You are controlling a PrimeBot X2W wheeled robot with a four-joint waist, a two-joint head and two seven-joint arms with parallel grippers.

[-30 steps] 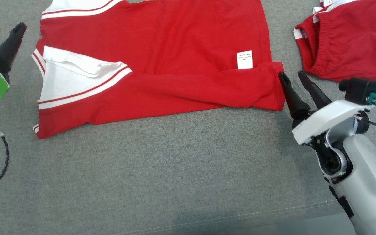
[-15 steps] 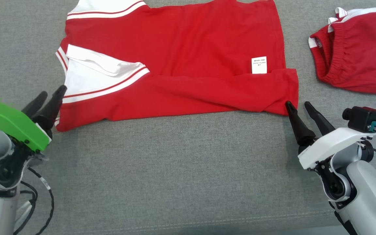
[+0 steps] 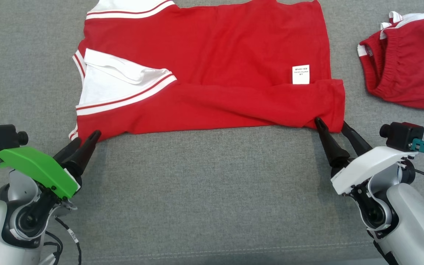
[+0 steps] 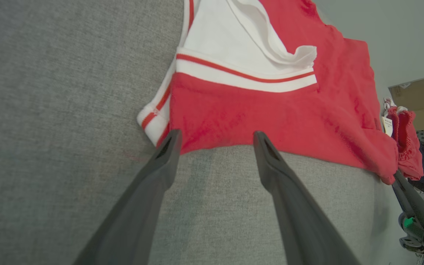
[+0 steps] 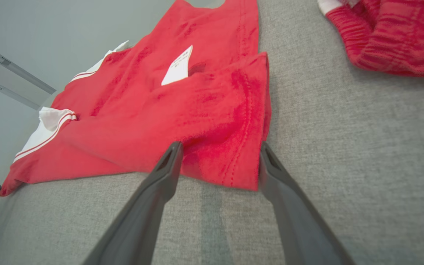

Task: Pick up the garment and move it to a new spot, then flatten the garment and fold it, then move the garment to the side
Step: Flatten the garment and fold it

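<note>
Red jersey garment with white striped trim (image 3: 212, 66) lies half-folded on grey fabric surface (image 3: 204, 191). Best to pinch both near corners low and lift evenly so the fold stays straight. Left gripper (image 3: 86, 137) and right gripper (image 3: 331, 122) sit at those corners, jaws wide, holding nothing.

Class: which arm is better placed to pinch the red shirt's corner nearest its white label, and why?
Right: the open right gripper straddles that red shirt corner; the left gripper sits at the opposite end.
</note>
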